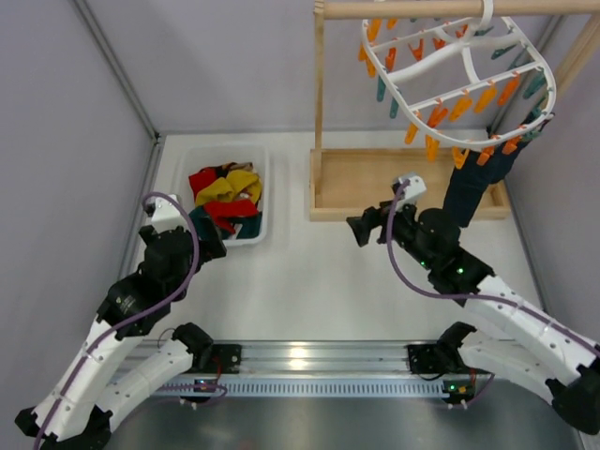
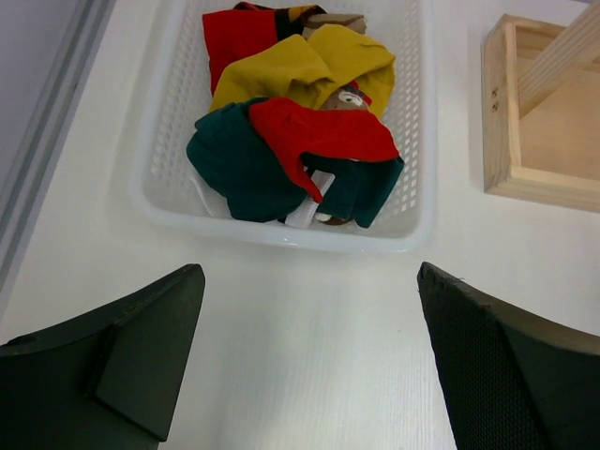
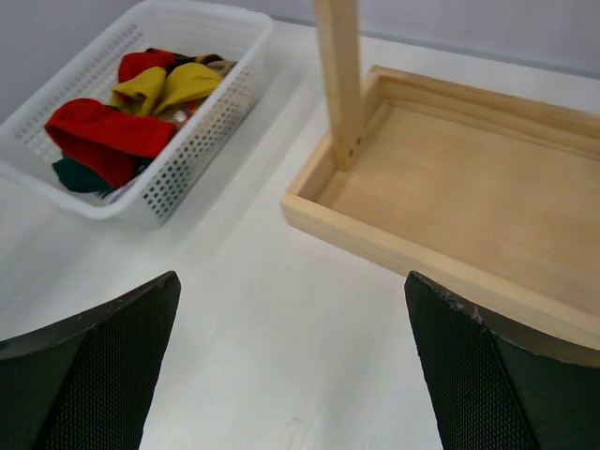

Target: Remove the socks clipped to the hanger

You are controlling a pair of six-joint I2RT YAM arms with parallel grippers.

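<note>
— Which way does the work lie from the right hand (image 1: 360,228)?

— Behind it and higher. That hand points toward the white basket (image 1: 225,150), its fingers spread wide with nothing between them. The one dark sock (image 1: 471,192) I can see clipped to the hanger (image 1: 467,66) hangs back past that hand's wrist, over the end of the wooden tray (image 1: 366,183) farthest from the basket. The hand's own camera shows the basket of socks and the tray, not the dark sock.

— How does the sock lie?

— Straight down from a clip on the hanger's rim, long axis vertical. Whether its lower end touches the tray I cannot tell.

— And the left hand (image 1: 208,246)?

— Also wide open and empty, just short of the basket, where red, yellow and teal socks (image 2: 309,131) are piled. The dark sock is well apart from it, across the whole tray.

— So the right arm is nearer?

— I judge so. It would have to swing round away from the basket, rise, and close across the sock's hanging length from the side.
</note>
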